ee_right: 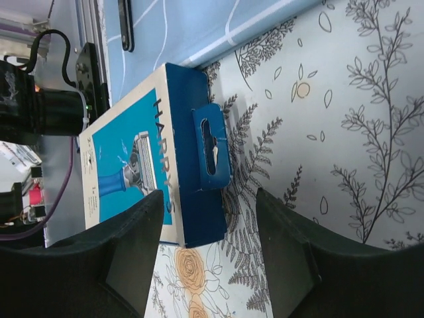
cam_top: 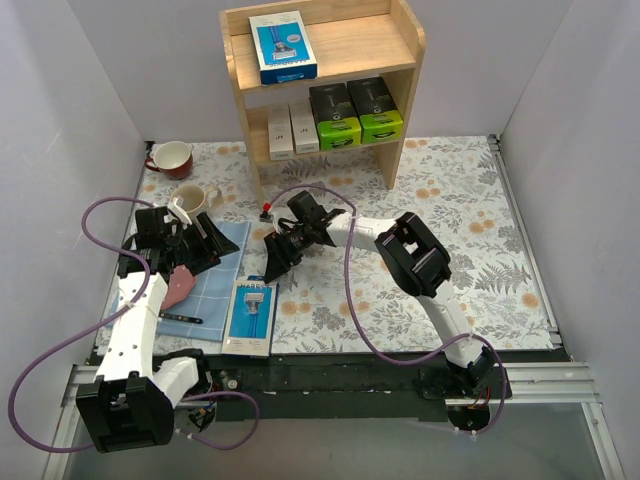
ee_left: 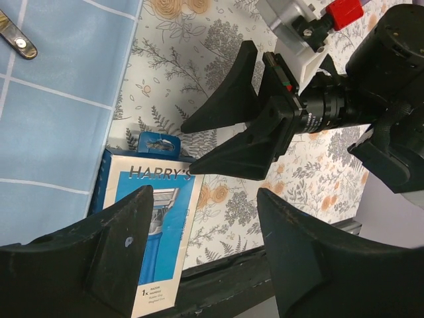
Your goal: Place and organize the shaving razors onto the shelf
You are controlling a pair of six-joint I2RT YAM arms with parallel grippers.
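Pack [cam_top: 283, 46] atop shelf [cam_top: 352, 44], four boxes [cam_top: 334, 116] below (lower tier), sixth [cam_top: 250, 317] on table [cam_top: 480, 230]

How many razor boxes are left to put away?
Five are on the shelf: one blue pack on top, two white boxes and two black boxes below. The open right gripper hovers over the last blue pack on the table, holding nothing. Only that one remains.
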